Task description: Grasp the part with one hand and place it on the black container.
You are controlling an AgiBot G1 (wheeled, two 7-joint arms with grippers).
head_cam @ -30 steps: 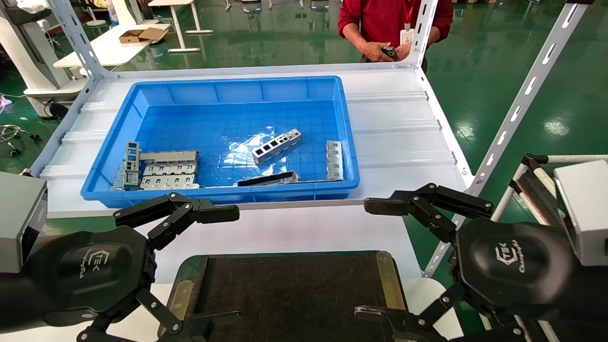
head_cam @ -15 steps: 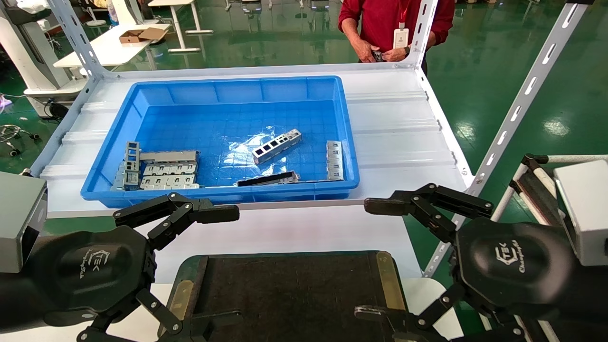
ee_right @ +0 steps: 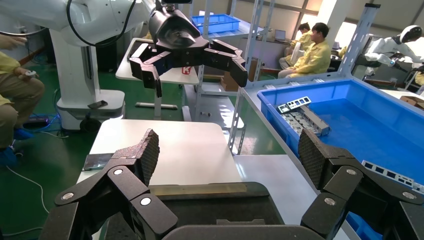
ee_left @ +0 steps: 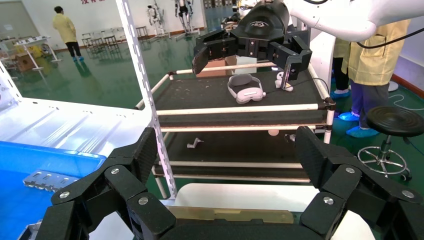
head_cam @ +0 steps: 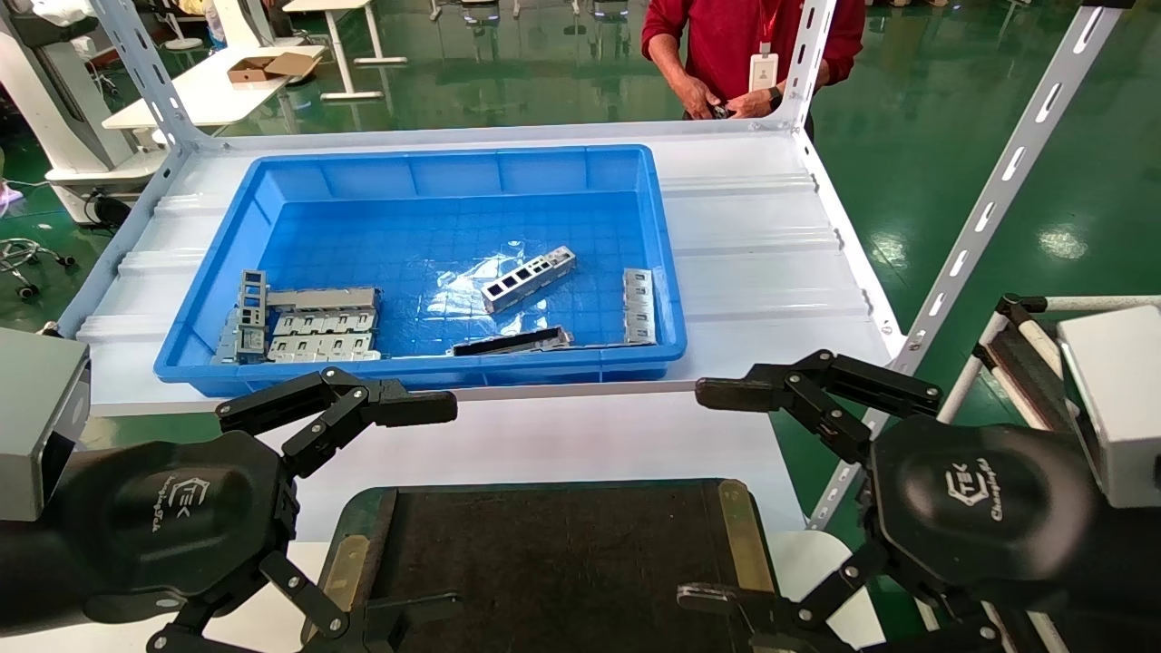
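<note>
1. Green-floored workshop beyond a white bench (head_cam: 771, 263); a person in red (head_cam: 744, 36) at the far edge.
2. On the bench, a blue bin (head_cam: 435, 263) toward the far left corner, holding the part (head_cam: 529, 278) near its middle, lying diagonally, cut-outs upward, apart from everything else.
3. Also in the bin: stacked grey brackets (head_cam: 308, 325) at the near left, a flat dark strip (head_cam: 512, 342) by the near wall, another bracket (head_cam: 639, 306) at the right wall.
4. Black container (head_cam: 553, 562) at the near edge, bare.
5. Left gripper (head_cam: 399, 508) and right gripper (head_cam: 735, 494) flanking the container, jaws of both spread wide, holding nothing.
6. Likely step: reach for the part. Best done, probably, with the right gripper coming from above, jaws turned across the part's short width, clear of the dark strip, closing on the middle for balance.
7. Embossed logo on each gripper body; lettering too small to read surely.
</note>
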